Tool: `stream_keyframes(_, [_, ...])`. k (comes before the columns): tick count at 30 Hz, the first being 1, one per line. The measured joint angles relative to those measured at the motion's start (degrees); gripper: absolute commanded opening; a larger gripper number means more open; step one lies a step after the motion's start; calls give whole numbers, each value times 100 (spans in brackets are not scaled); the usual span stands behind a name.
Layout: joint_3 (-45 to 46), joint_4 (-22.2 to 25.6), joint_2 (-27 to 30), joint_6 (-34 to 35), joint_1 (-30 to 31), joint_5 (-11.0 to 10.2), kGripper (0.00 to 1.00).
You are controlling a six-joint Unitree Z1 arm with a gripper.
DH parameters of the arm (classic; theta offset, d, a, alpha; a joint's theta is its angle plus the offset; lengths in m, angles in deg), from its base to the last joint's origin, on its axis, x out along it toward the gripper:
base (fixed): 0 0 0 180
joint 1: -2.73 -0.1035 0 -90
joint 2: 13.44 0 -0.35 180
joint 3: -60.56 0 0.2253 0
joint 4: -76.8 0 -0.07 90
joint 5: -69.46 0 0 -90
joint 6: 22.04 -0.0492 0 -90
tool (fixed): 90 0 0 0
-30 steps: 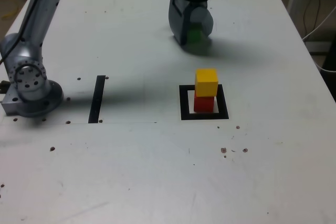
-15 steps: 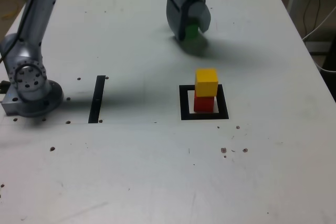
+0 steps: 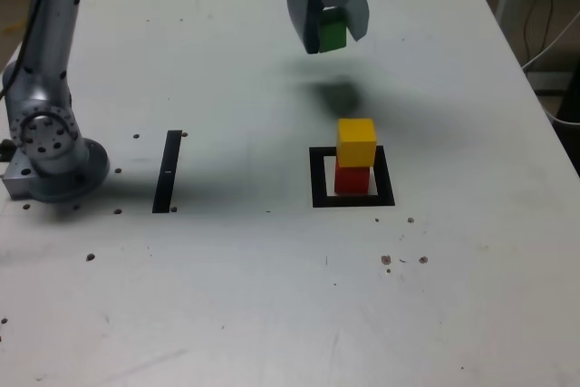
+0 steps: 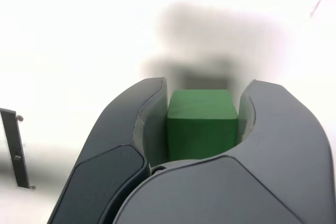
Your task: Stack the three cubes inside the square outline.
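My gripper (image 3: 330,35) hangs above the far middle of the table, shut on the green cube (image 3: 333,32). The wrist view shows that green cube (image 4: 201,123) squeezed between both grey fingers (image 4: 131,135), clear of the table, with its shadow below. Nearer the front, the yellow cube (image 3: 356,141) rests on the red cube (image 3: 352,178), and this pair stands inside the black square outline (image 3: 318,178). The held cube is well behind the stack and slightly toward the exterior view's left of it.
The arm's grey base (image 3: 50,147) sits at the exterior view's left edge. A straight black strip (image 3: 168,170) lies between the base and the outline. Small dark specks dot the white table (image 3: 272,296). Cables hang off the table's right side.
The gripper closed on the green cube and lifted it off the table; its shadow now lies apart below. The yellow-on-red stack has not moved.
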Motion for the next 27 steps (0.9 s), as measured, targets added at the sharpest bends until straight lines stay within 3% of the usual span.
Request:
stream_keyframes(6, [-69, 431, 552, 71, 465, 147, 20])
stream_keyframes(12, [-108, 889, 651, 217, 953, 191, 20])
stream_keyframes(18, [-112, 1051, 778, 424, 1390, 405, 21])
stream_keyframes(27, [-392, 1296, 739, 807, 2036, 550, 21])
